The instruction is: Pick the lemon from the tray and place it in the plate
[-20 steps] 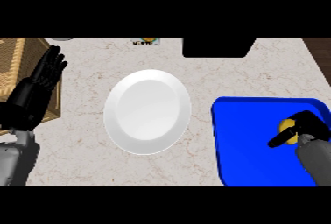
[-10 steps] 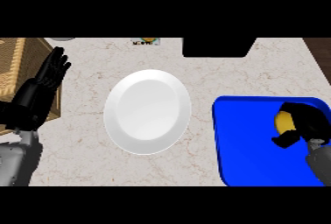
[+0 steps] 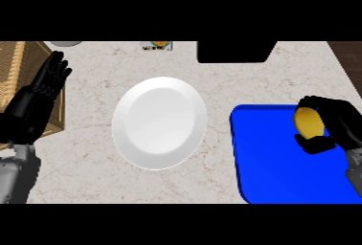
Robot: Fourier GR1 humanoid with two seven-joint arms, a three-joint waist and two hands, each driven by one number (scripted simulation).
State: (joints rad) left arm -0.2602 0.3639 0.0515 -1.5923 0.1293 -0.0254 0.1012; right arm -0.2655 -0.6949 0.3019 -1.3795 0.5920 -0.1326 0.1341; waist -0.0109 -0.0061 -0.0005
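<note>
The yellow lemon (image 3: 308, 121) is held in my right hand (image 3: 338, 125), whose fingers and thumb curl round it over the right part of the blue tray (image 3: 276, 158). Whether the lemon is touching the tray I cannot tell. The white plate (image 3: 160, 122) lies on the marble counter to the left of the tray, with nothing on it. My left hand (image 3: 34, 103) rests open at the left edge, fingers pointing up.
A wicker basket (image 3: 21, 67) stands at the far left behind my left hand. A black object (image 3: 235, 51) sits at the counter's back edge, with a small yellow-marked item (image 3: 157, 46) and a grey dish (image 3: 65, 43) further left.
My right hand has risen and drawn toward the view's upper right with the lemon in it, showing more of the fruit. The left hand has hardly moved.
</note>
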